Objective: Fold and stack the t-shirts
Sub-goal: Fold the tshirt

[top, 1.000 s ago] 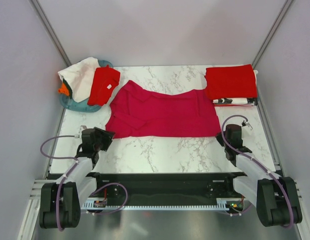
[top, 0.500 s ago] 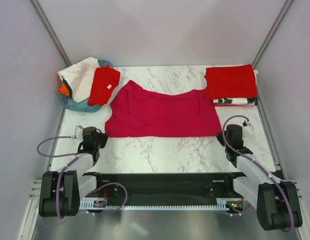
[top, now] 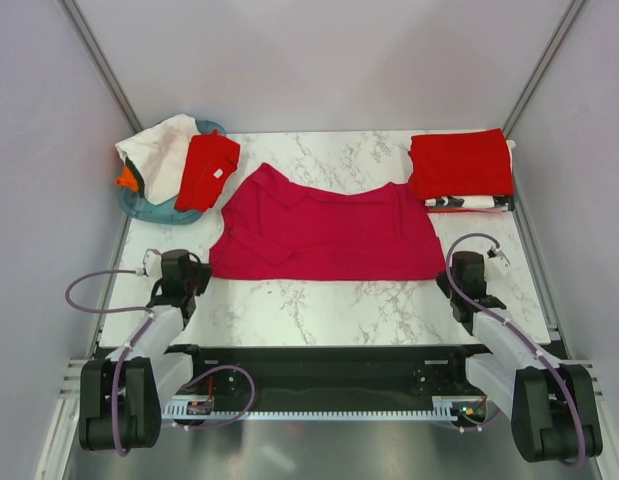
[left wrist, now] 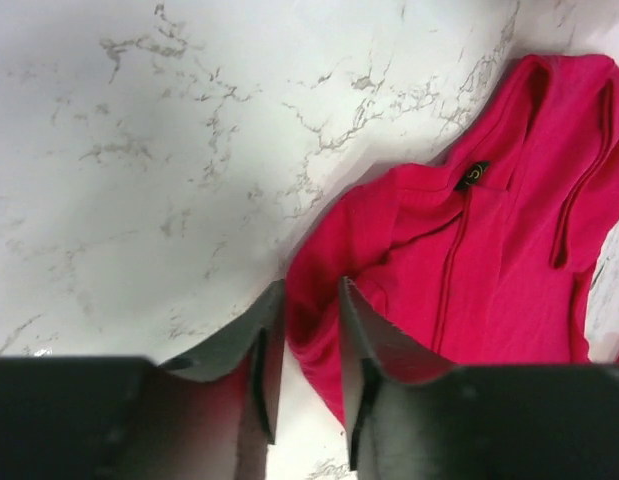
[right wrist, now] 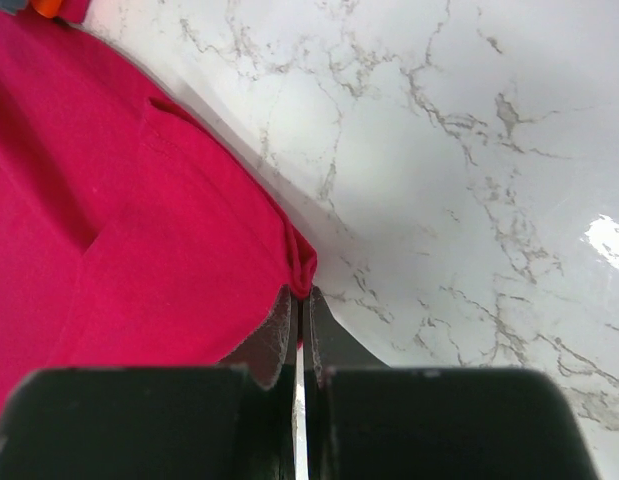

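top view: crimson shirt point(top: 324, 228) lies spread flat mid-table point(top: 319, 305), long side running 9 to 3, collar end toward 10 o'clock. you've got one claw at each near corner.

left claw point(left wrist: 311, 287): at the shirt's 8 o'clock corner. on your left wrist cam the jaws are only narrowly apart and a bunched fold of the hem fills the gap, touching both fingers point(left wrist: 257, 345). not clamped on the cloth. the placket and a small black tag point(left wrist: 473, 175) show further up the shirt.

right claw point(right wrist: 301, 292): at the 4 o'clock corner. jaws are nearly together, just a sliver between them, with the corner edge of the shirt pinched at the tips. bare marble to the right of it.

rest of your table:
- 2 o'clock: folded red shirt point(top: 459, 163) sits on top of a black-and-white one point(top: 469, 202), whose edge shows underneath. the stack sits just beside the crimson shirt's far right corner.
- 10 o'clock: teal basket point(top: 154, 209) with a white shirt point(top: 159, 148), another red shirt point(top: 207, 170) and a bit of orange point(top: 127, 180) heaped over it. this red one hangs over the rim near the crimson shirt's collar end.
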Available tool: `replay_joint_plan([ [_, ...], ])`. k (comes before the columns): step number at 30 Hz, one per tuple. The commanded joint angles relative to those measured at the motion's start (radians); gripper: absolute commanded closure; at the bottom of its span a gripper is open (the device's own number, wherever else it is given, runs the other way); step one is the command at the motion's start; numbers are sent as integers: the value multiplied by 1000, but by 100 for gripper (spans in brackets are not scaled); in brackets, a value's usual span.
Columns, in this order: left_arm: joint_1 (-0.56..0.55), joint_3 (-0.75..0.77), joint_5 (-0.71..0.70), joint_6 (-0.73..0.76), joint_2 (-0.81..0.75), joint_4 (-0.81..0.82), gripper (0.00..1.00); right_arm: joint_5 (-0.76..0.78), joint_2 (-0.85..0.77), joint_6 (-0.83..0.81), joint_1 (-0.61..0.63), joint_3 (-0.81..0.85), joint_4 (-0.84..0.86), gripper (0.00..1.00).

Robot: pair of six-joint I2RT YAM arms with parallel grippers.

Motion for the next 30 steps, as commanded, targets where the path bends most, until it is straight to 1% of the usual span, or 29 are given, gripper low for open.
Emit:
replay_joint_plan([
  [1,11,40,36,41,-18,-44,63,19,11,4,-8,21,-1,100],
  [2,11,48,32,38,-21,-97,60,15,15,4,-9,20,1,100],
  [3,10,51,29,30,-24,-117,54,10,18,4,-8,23,1,100],
  [7,10,39,70,33,-47,-141,53,-5,38,-4,-9,41,2,100],
  [8,11,33,84,32,-55,-142,50,-5,47,-5,-8,43,1,100],
  [10,11,28,127,32,-78,-144,49,-8,57,-10,-9,52,1,100],
  [11,10,28,141,35,-89,-145,45,-10,66,-10,-9,55,1,100],
  [12,10,28,165,51,-106,-145,44,-13,69,-14,-8,58,1,100],
  [15,8,13,165,62,-121,-118,44,-20,81,-19,-9,64,1,100],
  [18,10,-6,153,58,-97,-79,47,-27,90,-19,-9,66,29,100],
  [20,8,-4,165,59,-42,-55,50,-28,96,-20,-8,69,29,100],
  [26,11,10,165,59,115,23,50,-31,100,-19,-9,70,29,100],
  [29,10,20,155,55,153,39,56,-31,103,-17,-9,69,29,100],
  [30,10,23,149,56,169,39,66,-31,103,-17,-9,69,30,100],
])
